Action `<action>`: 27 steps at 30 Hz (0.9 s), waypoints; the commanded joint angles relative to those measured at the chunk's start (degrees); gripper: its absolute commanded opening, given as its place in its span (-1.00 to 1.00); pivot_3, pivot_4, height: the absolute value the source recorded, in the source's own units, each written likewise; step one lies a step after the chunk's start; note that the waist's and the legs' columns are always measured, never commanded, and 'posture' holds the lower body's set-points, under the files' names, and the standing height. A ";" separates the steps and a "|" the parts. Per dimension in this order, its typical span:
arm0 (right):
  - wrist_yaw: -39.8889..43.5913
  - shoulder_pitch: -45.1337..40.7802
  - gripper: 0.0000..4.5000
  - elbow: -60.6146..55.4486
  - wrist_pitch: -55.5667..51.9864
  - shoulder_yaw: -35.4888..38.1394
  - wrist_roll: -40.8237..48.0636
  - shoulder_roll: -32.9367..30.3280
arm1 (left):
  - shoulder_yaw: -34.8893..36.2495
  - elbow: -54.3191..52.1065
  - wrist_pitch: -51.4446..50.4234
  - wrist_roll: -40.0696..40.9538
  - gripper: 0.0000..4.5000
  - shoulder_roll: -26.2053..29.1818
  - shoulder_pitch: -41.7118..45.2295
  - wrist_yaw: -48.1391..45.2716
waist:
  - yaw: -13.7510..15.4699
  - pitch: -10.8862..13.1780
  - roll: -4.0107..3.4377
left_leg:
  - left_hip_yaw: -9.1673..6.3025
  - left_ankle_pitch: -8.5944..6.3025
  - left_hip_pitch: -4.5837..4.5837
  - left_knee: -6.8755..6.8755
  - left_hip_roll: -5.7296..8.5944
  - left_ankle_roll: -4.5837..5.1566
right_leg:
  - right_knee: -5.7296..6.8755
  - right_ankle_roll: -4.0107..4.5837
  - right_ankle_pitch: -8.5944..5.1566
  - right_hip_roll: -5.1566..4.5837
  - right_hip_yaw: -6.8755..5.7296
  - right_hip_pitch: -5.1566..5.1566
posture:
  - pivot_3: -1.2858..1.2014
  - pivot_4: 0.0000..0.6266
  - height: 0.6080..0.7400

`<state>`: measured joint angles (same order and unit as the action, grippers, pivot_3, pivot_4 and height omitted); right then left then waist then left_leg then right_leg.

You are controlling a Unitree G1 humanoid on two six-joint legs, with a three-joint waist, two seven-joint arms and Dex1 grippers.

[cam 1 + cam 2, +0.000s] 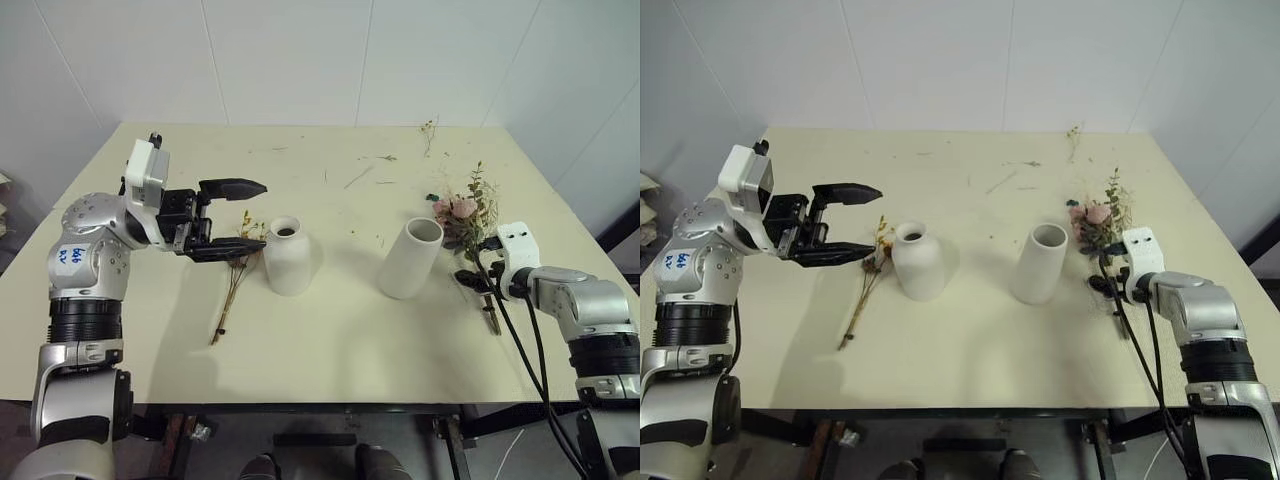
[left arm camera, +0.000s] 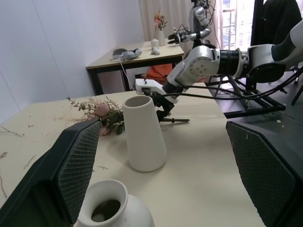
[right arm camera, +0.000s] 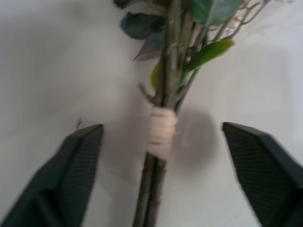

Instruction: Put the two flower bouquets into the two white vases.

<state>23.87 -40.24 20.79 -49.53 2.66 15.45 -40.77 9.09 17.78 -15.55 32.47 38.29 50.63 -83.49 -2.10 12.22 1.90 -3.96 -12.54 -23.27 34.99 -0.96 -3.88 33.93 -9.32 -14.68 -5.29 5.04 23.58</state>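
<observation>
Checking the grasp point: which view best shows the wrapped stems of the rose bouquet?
The right wrist view: the pale wrap on the rose bouquet sits centred between the open right tool. Both eye views show the flowers, stems mostly behind that arm. The left wrist view shows only blooms beyond the tall vase.

Both arms are silver-grey with black ribbed bands; the left arm (image 1: 88, 262) bears a blue-inked sticker; white camera boxes cap each wrist; black cables trail from the right arm (image 1: 585, 305); textured black fingers (image 2: 78, 165).

Thin bouquet (image 1: 233, 285) lies left of both vases (image 1: 288, 256), rose bouquet (image 1: 468, 222) right.
</observation>
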 commanded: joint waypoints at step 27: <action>-3.96 -12.56 -0.95 -17.53 27.15 12.61 1.86 9.05 | -2.47 7.39 3.41 -3.04 1.00 -0.74 6.45 -1.59 | -1.14 0.14 -0.23 | -0.01 0.00 -0.02 -0.13 0.00 0.00 | 0.06 -0.07 -0.03 0.00 0.00 0.10 | 0.03 -0.52 1.00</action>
<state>19.10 -51.29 7.27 -25.96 14.68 16.08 -31.71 6.16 25.62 -13.04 29.40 37.15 55.38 -84.71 -3.24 12.36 1.67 -3.97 -12.54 -23.30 34.85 -0.97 -3.88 34.00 -9.39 -14.71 -5.28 5.04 23.67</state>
